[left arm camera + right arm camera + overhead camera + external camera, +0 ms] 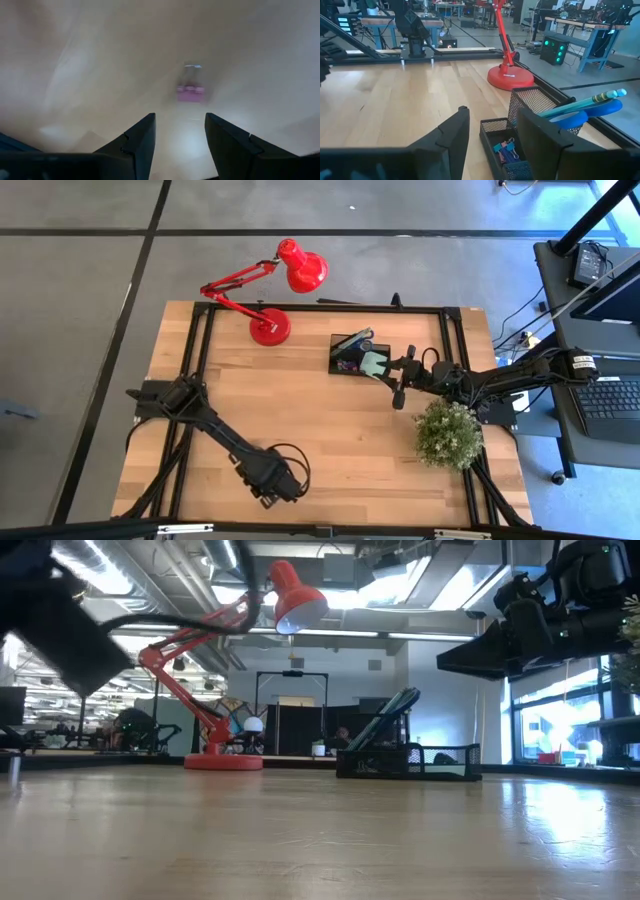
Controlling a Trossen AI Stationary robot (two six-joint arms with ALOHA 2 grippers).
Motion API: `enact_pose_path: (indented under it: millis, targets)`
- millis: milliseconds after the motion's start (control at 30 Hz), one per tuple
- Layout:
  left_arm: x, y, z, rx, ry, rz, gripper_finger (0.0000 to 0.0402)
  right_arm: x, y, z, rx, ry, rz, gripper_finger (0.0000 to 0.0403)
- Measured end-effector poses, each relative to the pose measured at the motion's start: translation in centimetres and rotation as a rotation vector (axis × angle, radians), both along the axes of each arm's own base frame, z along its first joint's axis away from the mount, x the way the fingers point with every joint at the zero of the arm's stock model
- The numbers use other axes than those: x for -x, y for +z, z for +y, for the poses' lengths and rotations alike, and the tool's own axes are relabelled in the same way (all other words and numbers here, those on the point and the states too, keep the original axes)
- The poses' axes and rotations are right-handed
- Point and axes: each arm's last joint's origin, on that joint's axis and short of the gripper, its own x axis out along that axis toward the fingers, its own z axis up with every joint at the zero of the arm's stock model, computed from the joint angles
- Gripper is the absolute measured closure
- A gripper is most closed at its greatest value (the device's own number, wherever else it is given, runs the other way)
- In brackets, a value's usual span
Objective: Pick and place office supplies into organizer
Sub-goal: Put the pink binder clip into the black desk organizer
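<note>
Left pincer: positioned at the 7 o'clock area of the table, low over the wood, fingers apart. A small purple clip lies on the wood just ahead of the fingers, untouched.

Red lamp: base at 11 o'clock, head overhanging the far edge.

Organizer: at 12 o'clock. Blue-handled scissors and light-blue pencils stand in the taller mesh section; clips lie in the low tray.

Right pincer: just beside the organizer at 1 o'clock, fingers apart, a pale green pad at its tip; whether it is gripped cannot be told.

Green plant: at 4 o'clock.
</note>
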Motion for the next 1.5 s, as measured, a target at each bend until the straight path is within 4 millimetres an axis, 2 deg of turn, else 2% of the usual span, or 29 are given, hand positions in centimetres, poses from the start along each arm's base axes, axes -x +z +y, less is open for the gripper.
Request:
enact_pose_path:
  millis: [167, 1067, 1267, 1500]
  targets:
    - [0.4, -0.7, 0.3, -0.007, -0.004, 0.011, 0.0237, 0.0, 0.1, 0.0, 0.001, 0.000, -0.014, 0.0237]
    - [-0.4, -0.9, 0.2, -0.063, -0.078, -0.159, 0.0238, 0.0, 0.2, 0.0, 0.003, 0.000, -0.023, 0.0237]
    - [0.2, -2.2, 0.6, -0.003, -0.056, -0.134, 0.0250, 0.0, 0.2, 0.0, -0.001, 0.000, -0.024, 0.0237]
    - [0.2, -2.2, 0.6, 0.001, -0.064, -0.136, 0.0264, 0.0, 0.2, 0.0, 0.000, 0.000, -0.025, 0.0237]
